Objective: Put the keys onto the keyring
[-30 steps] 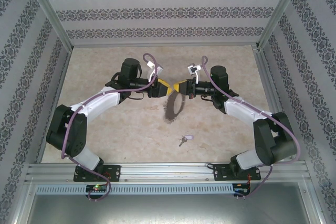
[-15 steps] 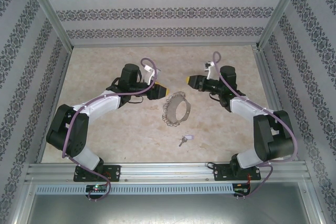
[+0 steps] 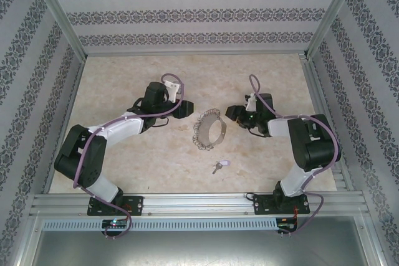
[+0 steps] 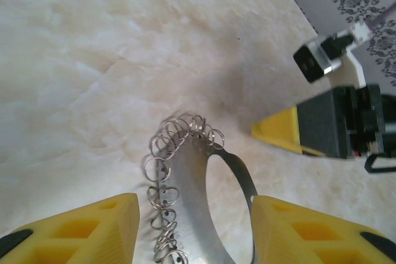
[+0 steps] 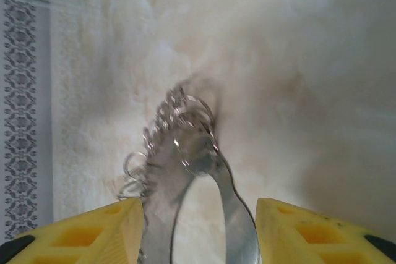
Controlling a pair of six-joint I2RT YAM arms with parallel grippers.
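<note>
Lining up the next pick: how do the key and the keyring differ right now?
Size: the keyring is a wide hoop, the key far smaller. Look: the keyring is grey, fringed with silvery loops; the key is dark with a pale tag. Place: the keyring sits farther out on the table, the key closer to the near edge, apart from it. Both rest on the tabletop, not joined.
</note>
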